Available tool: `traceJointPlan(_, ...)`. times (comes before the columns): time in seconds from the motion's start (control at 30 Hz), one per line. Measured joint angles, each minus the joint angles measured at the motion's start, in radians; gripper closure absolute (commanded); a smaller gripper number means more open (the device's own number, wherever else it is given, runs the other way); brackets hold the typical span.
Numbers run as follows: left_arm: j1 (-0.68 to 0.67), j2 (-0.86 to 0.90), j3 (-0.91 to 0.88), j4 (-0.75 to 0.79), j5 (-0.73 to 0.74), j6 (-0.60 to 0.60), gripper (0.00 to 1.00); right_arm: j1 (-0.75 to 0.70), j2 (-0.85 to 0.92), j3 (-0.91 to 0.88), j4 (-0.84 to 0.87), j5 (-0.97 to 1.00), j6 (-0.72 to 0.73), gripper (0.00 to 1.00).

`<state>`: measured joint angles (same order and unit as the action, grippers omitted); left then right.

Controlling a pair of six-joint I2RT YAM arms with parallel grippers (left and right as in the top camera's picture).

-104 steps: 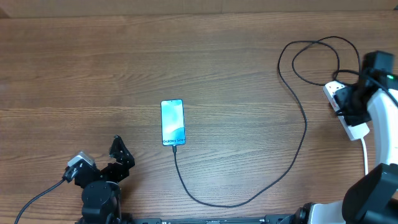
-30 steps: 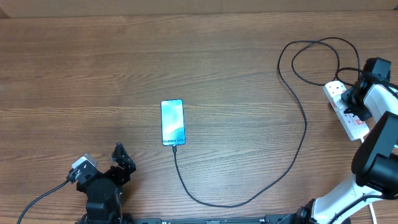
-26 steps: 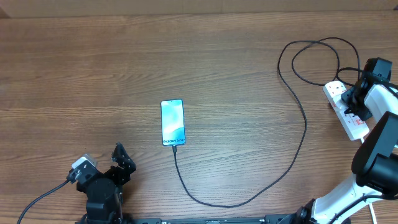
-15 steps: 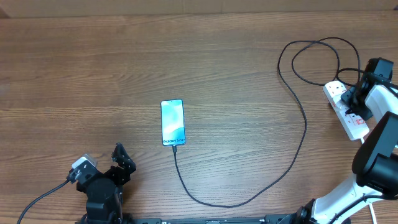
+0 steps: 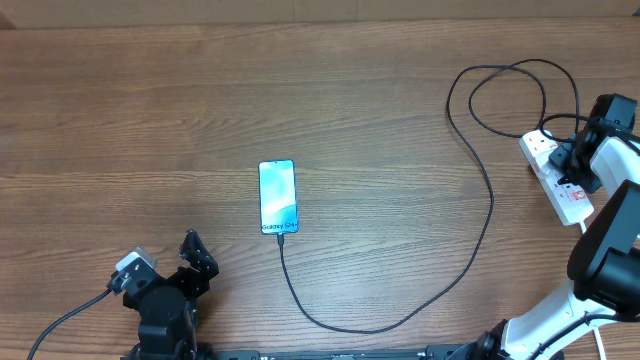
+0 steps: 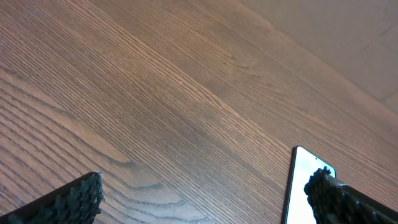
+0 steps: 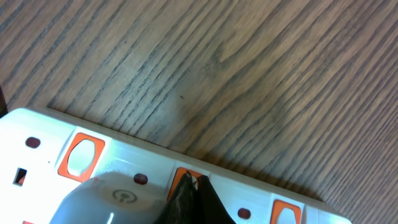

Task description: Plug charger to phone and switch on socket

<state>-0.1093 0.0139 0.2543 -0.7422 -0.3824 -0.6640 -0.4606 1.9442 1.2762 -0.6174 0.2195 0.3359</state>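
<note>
Pressing the switch was the step in hand, as I judge it. Your right gripper [image 7: 190,190] had its fingers closed together into one narrow tip, and this tip touched a red switch [image 7: 178,177] on the socket [image 7: 124,157]. Closed fingers were the sensible choice there, because such a small rocker needs a thin, firm point and not a grasp. In the overhead view the socket lay at the right edge of the frame, slanted, with the right arm bent over its middle. Whether the switch was already on, I cannot tell.

The phone [image 5: 277,197] lay flat on the counter [image 5: 150,110], a little left of the centre of the frame, screen up and lit. The charger [image 5: 491,205] met its lower edge, so the connector appeared to be in. From there the black cable made a wide bow toward the bottom of the frame, climbed on the right, looped at the upper right and ran to the socket, where the arm hid its end. It lay slack, so I judge nothing pulled on the phone.

Your left gripper [image 5: 197,256] hung at the lower left, well apart from the phone, with its fingers apart and holding nothing. I think it was parked there only to keep out of the way.
</note>
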Motion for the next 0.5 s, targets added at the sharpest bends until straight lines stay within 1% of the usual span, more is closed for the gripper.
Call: traceJointPlan(0.5,0.0,0.0,0.0,-0.002,0.0,0.0,0.0,-0.003,-0.006,0.007,-0.045,-0.034,0.001,0.96)
